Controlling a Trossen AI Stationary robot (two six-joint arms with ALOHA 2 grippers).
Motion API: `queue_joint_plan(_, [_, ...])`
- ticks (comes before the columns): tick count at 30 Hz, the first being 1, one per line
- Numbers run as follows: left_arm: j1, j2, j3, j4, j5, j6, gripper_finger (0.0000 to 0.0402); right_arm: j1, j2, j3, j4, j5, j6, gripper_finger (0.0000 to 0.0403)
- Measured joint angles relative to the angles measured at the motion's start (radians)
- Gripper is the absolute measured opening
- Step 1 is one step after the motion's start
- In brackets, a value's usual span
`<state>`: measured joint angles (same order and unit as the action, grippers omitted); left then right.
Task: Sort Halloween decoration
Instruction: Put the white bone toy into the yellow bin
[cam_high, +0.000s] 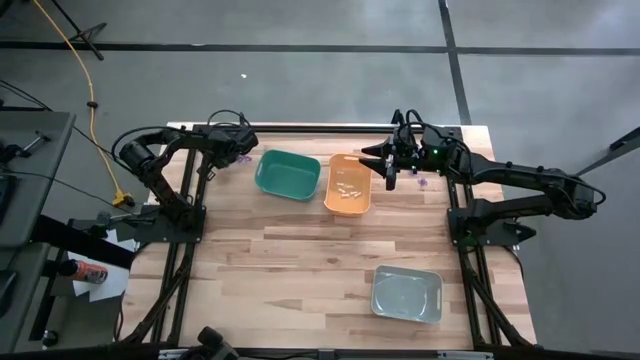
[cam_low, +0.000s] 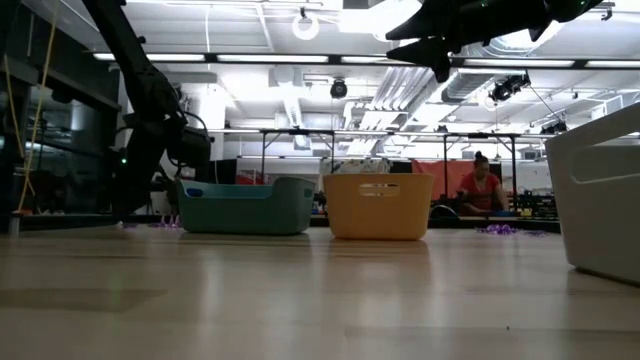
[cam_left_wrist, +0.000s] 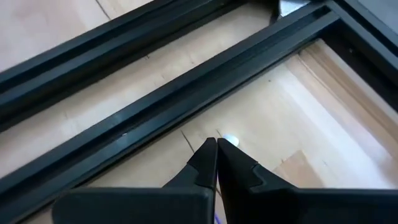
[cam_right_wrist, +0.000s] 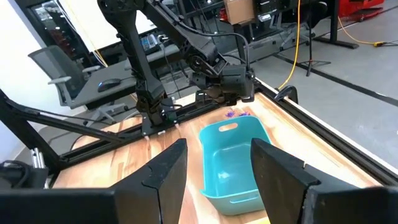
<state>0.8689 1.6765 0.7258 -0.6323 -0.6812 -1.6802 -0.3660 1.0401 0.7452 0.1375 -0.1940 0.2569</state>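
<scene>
Surface (cam_high: 300, 260): wooden; carries three bins.
Grey bin (cam_high: 407, 295): looks empty.
Green bin (cam_high: 287, 174): looks empty.
Orange bin (cam_high: 349, 186): holds pale trinkets (cam_high: 348, 187); some sorting done.
Right pincer (cam_high: 386, 165): partly open, empty, beside orange bin.
Left pincer (cam_high: 238, 155): closed; contents unclear.
Purple trinkets (cam_high: 421, 182): loose on surface, unsorted.
</scene>
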Motion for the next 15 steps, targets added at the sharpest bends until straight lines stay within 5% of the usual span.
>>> queue_joint_plan(15, [-0.114, 0.0, 0.0, 0.034, 0.023, 0.123, 0.0, 0.0, 0.0, 0.0, 0.001, 0.0, 0.0, 0.0171])
